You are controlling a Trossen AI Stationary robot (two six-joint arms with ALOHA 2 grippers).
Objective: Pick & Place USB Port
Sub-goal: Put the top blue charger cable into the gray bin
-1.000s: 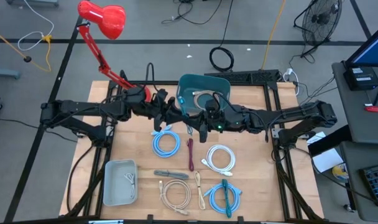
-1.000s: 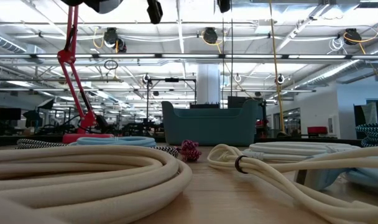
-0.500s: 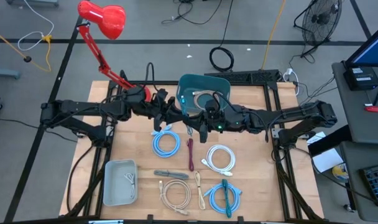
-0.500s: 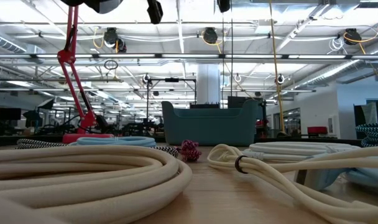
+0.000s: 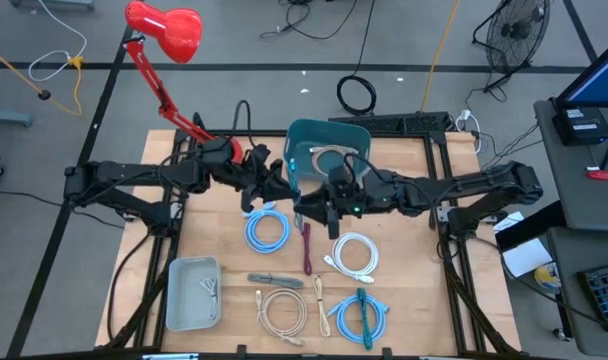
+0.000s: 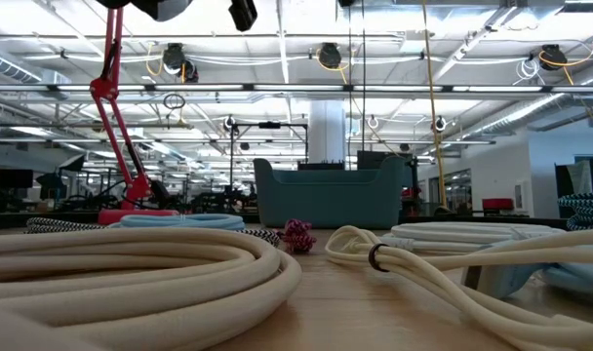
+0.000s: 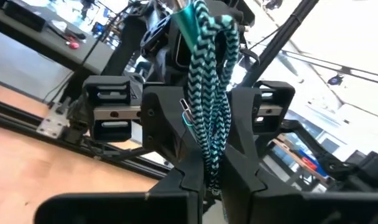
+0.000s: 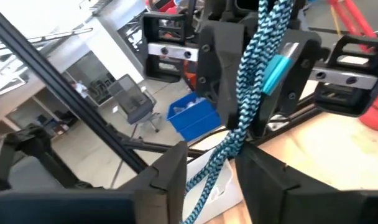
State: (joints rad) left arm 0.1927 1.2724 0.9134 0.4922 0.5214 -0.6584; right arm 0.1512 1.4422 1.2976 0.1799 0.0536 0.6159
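Cable (image 7: 209, 118), teal braided, clamped in left pincer (image 7: 215, 180) only; right pincer (image 8: 209, 163) opened before carrying to bin (image 5: 327, 137).

Grey concrete floor (image 5: 244, 60) all around the light wooden bench (image 5: 414, 300), with loose cables lying on it, including a black coiled cable (image 5: 357, 95). A red desk lamp (image 5: 164, 30) stands at one bench corner, and there's a black pedestal fan (image 5: 514, 35) farther out. The low view shows a big open hall with bright ceiling strip lights (image 6: 306, 19) and a white pillar (image 6: 328, 132).
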